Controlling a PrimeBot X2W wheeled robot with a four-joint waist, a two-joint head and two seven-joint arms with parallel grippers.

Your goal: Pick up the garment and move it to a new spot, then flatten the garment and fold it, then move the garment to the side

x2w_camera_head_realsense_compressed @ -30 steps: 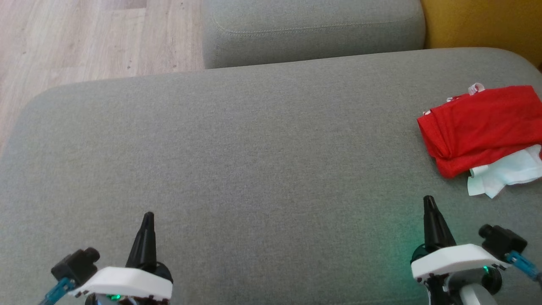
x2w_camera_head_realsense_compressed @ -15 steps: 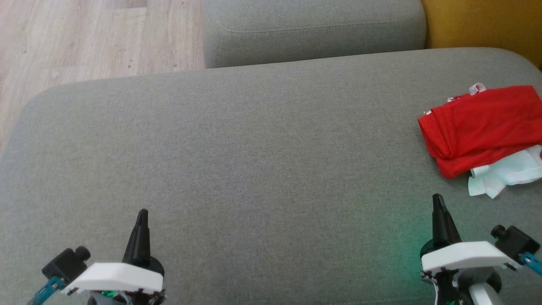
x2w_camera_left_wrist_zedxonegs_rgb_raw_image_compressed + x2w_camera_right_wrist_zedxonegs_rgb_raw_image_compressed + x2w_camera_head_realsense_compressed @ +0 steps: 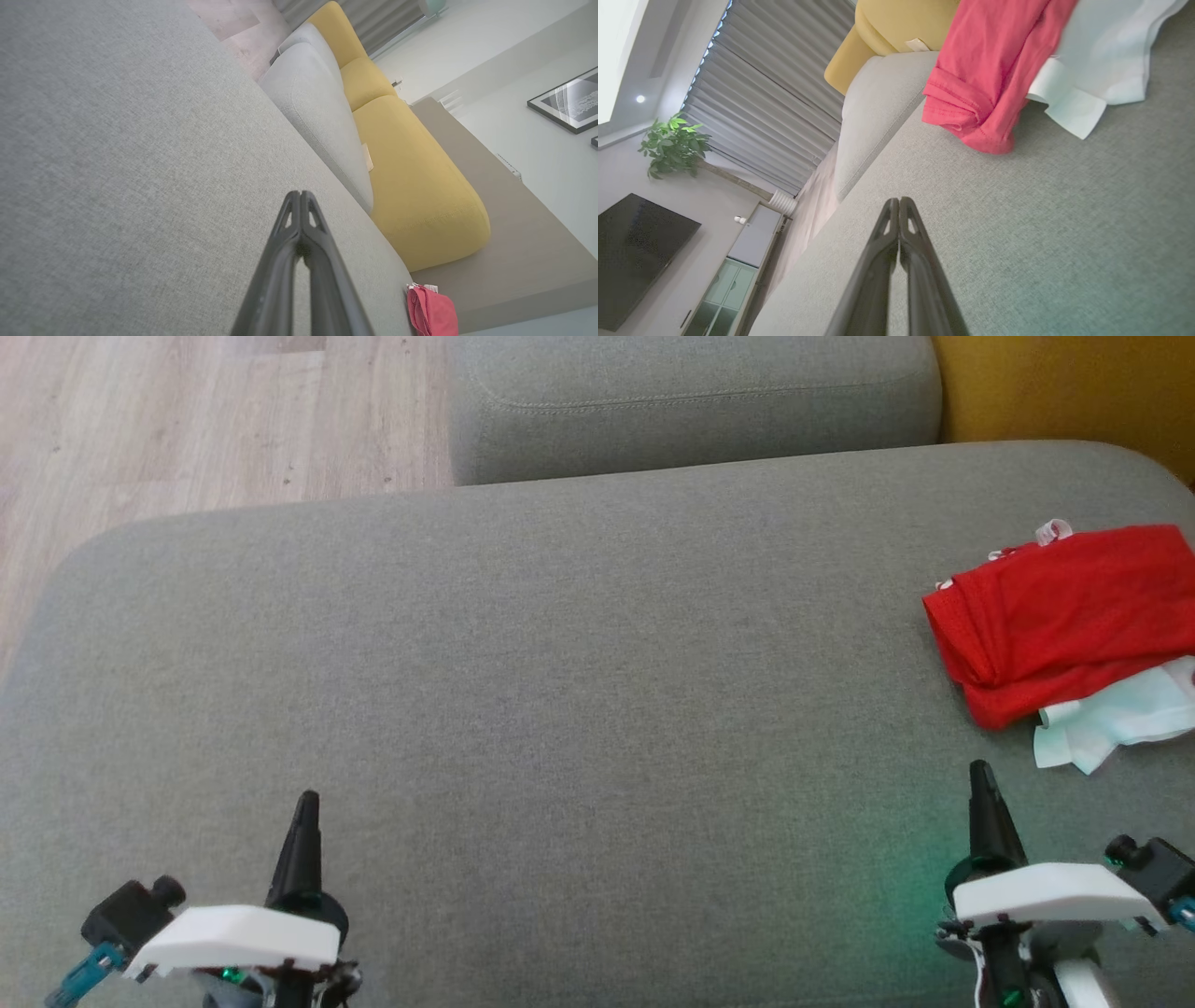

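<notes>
Two grippers, both pinched fully shut, nothing held. At 7 o'clock in the head view, left gripper [image 3: 306, 800] of two long dark fingers under a white wrist shell, tips pressed together, pointing to 12 over bare upholstery. Along the left wrist view, left gripper [image 3: 300, 193] again, fingers meeting in a single point, gripping nothing. At 5 o'clock in the head view, right gripper [image 3: 980, 768] of the same long dark build, tips likewise pressed together, empty. Along the right wrist view, right gripper [image 3: 899, 200] closed to a point above grey weave.

Lies at 3 o'clock in the head view: folded red fabric garment [image 3: 1064, 602], on the broad grey woven sofa seat [image 3: 560, 663], close to that seat's right end and cut by the frame edge. Roughly rectangular, with a rolled fold along its 9 o'clock side. Pokes out from under its 5 o'clock corner: crumpled pale white cloth [image 3: 1116, 714], touching the red. Near the right gripper, towards 1 o'clock from its tips, not touching; well apart from the left gripper.

In the right wrist view, garment [image 3: 994, 70] at 1 o'clock, white cloth [image 3: 1101, 60] at 2 o'clock. In the left wrist view, garment [image 3: 430, 312] small at 5 o'clock.

Past the seat at 12 o'clock, second grey upholstered cushion [image 3: 691, 401]; at 1 o'clock, mustard-yellow cushion [image 3: 1064, 383]; at 10 o'clock, pale wooden plank floor [image 3: 187, 420]
</notes>
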